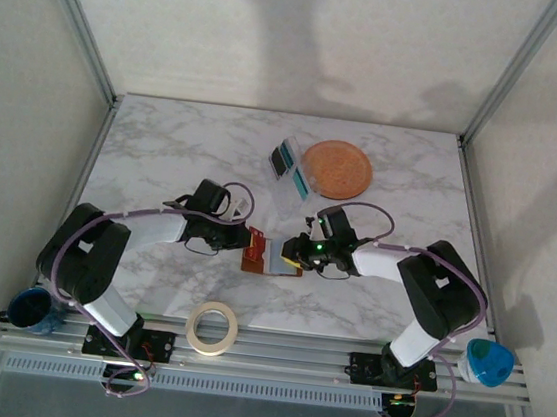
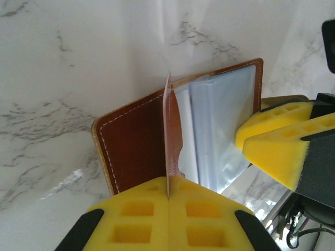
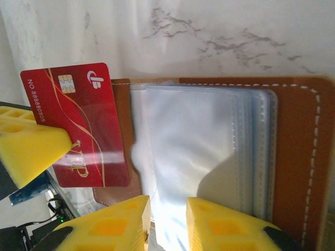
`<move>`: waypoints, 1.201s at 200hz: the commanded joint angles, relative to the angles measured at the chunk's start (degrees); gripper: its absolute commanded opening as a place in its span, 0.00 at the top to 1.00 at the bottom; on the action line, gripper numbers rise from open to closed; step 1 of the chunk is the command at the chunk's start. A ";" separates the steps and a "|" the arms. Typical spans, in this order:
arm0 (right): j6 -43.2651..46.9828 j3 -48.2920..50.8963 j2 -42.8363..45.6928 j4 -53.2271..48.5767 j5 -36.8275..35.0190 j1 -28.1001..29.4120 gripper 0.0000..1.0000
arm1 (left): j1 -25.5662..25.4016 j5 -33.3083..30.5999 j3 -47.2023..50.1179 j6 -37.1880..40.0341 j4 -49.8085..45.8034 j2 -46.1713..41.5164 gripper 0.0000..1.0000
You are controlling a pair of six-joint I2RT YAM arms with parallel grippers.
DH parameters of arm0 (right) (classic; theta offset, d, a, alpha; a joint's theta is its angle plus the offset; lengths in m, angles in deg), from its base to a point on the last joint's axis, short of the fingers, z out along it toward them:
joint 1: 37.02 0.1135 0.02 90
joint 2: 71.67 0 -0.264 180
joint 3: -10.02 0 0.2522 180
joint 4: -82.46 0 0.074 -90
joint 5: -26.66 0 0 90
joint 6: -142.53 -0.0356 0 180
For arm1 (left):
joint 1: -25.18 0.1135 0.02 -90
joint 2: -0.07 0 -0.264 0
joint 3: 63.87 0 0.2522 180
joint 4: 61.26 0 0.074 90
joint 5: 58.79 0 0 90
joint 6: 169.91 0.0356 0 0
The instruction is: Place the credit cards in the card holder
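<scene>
The brown card holder [image 1: 271,259] lies open on the marble between my two grippers, its clear inner sleeves [image 3: 193,151] fanned up. My left gripper [image 2: 168,194] is shut on a red credit card [image 3: 78,130], held upright on edge over the holder's left half [image 2: 137,141]. The card appears edge-on in the left wrist view [image 2: 168,130]. My right gripper [image 3: 168,206] is at the holder's near right edge. Its jaws stand a little apart with the edge of a clear sleeve between them, not pinched. More credit cards [image 1: 300,178] stand in a clear case behind.
An orange plate [image 1: 336,168] sits at the back, beside the clear case [image 1: 288,174]. A tape roll [image 1: 213,327] lies at the table's front edge. Blue cups stand at the front left [image 1: 33,309] and front right [image 1: 488,361] corners.
</scene>
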 commanded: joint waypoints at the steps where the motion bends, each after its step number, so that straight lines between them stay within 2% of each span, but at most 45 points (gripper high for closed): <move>1: 1.05 1.26 -1.73 0.95 -1.63 0.59 0.76 | 0.63 -1.65 -0.52 1.63 -1.87 -0.10 1.00; 47: -1.05 2.75 -5.66 5.97 -1.85 0.90 0.80 | -1.09 4.34 -1.86 -5.27 4.60 -3.76 1.00; 80: -2.55 3.72 -6.29 8.18 -2.66 1.36 0.81 | -5.40 4.76 -3.92 -8.90 6.57 -4.40 1.00; 98: -3.11 4.25 -6.36 9.05 -2.68 1.45 0.81 | -6.11 3.33 -3.65 -9.72 6.25 -4.80 1.00; 161: -4.00 5.67 -5.59 10.24 -3.28 1.46 0.82 | -4.43 -0.01 2.75 -8.41 6.78 -3.53 1.00; 190: -5.16 5.80 -4.72 10.17 -2.52 1.45 0.82 | -2.14 0.32 4.08 -6.29 7.21 -1.89 1.00; 240: -4.82 5.59 -2.49 8.17 -3.04 1.51 0.81 | -1.21 0.90 4.79 -4.22 7.84 -0.05 1.00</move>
